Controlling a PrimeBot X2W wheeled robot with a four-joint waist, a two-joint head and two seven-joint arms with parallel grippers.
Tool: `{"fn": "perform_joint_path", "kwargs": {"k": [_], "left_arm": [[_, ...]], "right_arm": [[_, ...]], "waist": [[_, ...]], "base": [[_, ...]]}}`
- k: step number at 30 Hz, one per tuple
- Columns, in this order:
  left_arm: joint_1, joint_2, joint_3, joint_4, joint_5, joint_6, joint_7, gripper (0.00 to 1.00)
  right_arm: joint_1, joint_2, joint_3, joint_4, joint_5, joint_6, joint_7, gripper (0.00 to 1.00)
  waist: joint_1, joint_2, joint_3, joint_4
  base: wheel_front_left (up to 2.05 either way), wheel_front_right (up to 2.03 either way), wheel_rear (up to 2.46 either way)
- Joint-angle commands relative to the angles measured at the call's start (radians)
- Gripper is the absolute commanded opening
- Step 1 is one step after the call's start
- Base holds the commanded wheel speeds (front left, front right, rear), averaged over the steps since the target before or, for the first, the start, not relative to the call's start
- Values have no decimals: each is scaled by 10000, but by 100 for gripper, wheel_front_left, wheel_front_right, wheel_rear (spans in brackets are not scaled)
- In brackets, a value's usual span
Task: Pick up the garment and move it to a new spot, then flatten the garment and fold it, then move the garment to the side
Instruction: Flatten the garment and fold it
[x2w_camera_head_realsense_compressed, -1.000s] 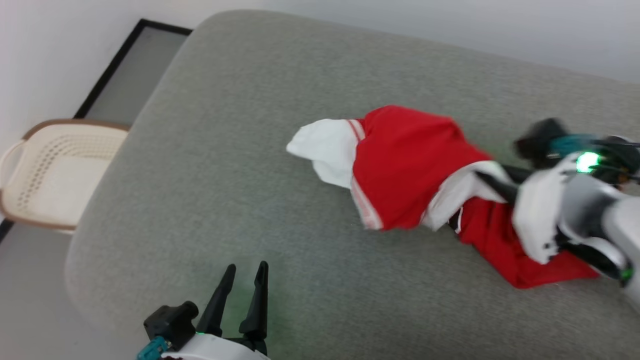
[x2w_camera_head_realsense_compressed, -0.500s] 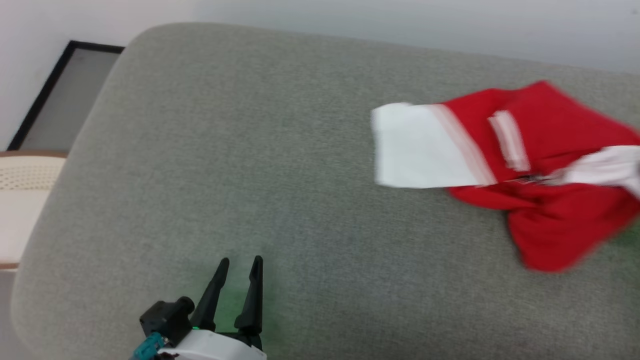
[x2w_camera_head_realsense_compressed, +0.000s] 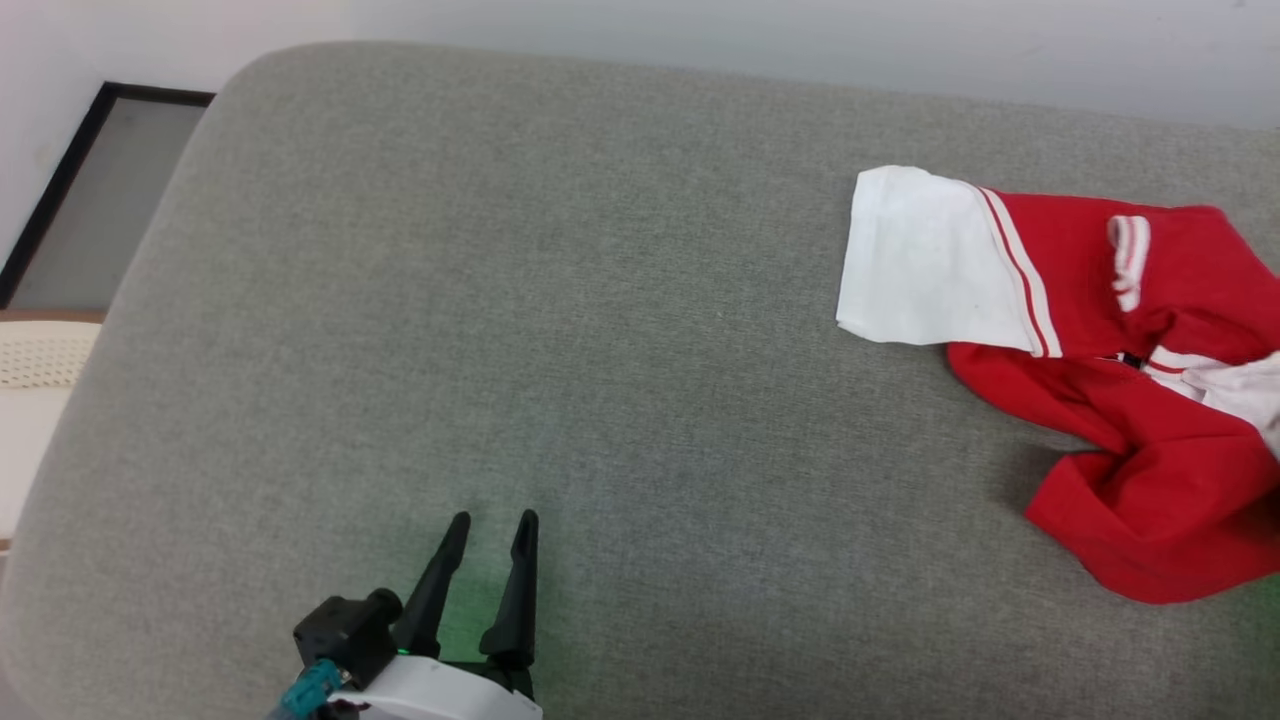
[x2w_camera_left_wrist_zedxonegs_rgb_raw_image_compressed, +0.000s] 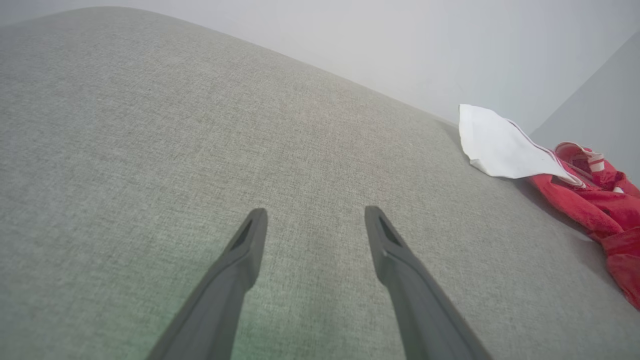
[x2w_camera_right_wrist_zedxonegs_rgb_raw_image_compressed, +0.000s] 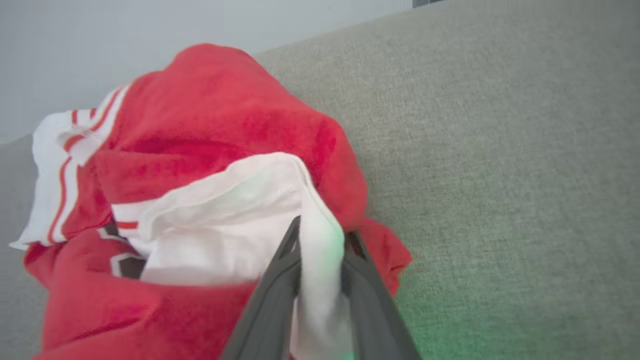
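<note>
Much bare cushion (x2w_camera_head_realsense_compressed: 550, 300) separates left gripper (x2w_camera_head_realsense_compressed: 493, 516) from garment (x2w_camera_head_realsense_compressed: 1080, 270).

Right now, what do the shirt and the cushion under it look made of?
Shirt: soft matte knit, probably cotton jersey; it bunches into loose rounded folds. Cushion: matte grey woven upholstery, fine weave grain visible; the filling can't be told.

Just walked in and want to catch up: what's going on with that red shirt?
A two-armed robot is handling the garment, a red T-shirt with white sleeves that lies crumpled on the grey cushion. The right gripper has a fold of white sleeve cloth pinched between its fingers. The left gripper is open over bare cushion, well apart from the shirt. Nothing is flattened or folded yet.
</note>
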Motion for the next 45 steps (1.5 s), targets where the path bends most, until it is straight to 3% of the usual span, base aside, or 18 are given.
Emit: {"fn": "perform_joint_path", "kwargs": {"k": [1,5,9,17,22,30,39,40,42,43,45], "left_arm": [[-10,61,51,-21,65,0,3,100],[15,100,115,-53,102,0,3,100],[46,148,120,-90,133,1,3,100],[-218,176,-38,-197,96,1,3,100],[-459,145,-234,-143,-8,1,3,100],[-653,70,-321,-55,-149,1,3,100],[-772,19,-378,-110,-227,-1,3,100],[-774,16,-383,-108,-236,1,3,100],[-760,15,-358,-95,-236,1,3,100],[-746,11,-343,-88,-234,1,3,100],[-698,8,-305,-67,-222,1,3,100]], "right_arm": [[-101,5,71,-235,-183,-8,-96,100],[-29,-288,396,-715,-494,-9,-24,100],[281,-987,1184,-1610,-809,-9,332,100],[221,-3644,3917,-3625,-513,-11,2401,100],[-846,-5031,5095,-3898,-92,-11,3137,100],[-1950,-6168,6793,-3173,617,-11,3475,100],[-2510,-6453,7547,-2875,957,-11,3355,100],[-2534,-6452,7613,-2849,989,-11,3334,60],[-2575,-6442,7671,-2785,1029,-11,3253,10],[-2601,-6434,7702,-2740,1037,-11,3209,0],[-2608,-6428,7703,-2691,1054,-11,3100,0]], "waist": [[0,-1,-18,-93],[0,-1,-71,-242],[0,-1,-114,-510],[0,-1,270,-792],[0,-1,699,-631],[0,-1,1005,-188],[0,-1,1194,-85],[0,-1,1203,-75],[0,-1,1207,-73],[0,-1,1200,-74],[0,-1,1170,-93]], "base": [[0,0,0],[0,0,0],[0,0,0],[0,0,0],[0,0,0],[0,0,0],[0,0,0],[0,0,0],[0,0,0],[0,0,0],[0,0,0]]}}
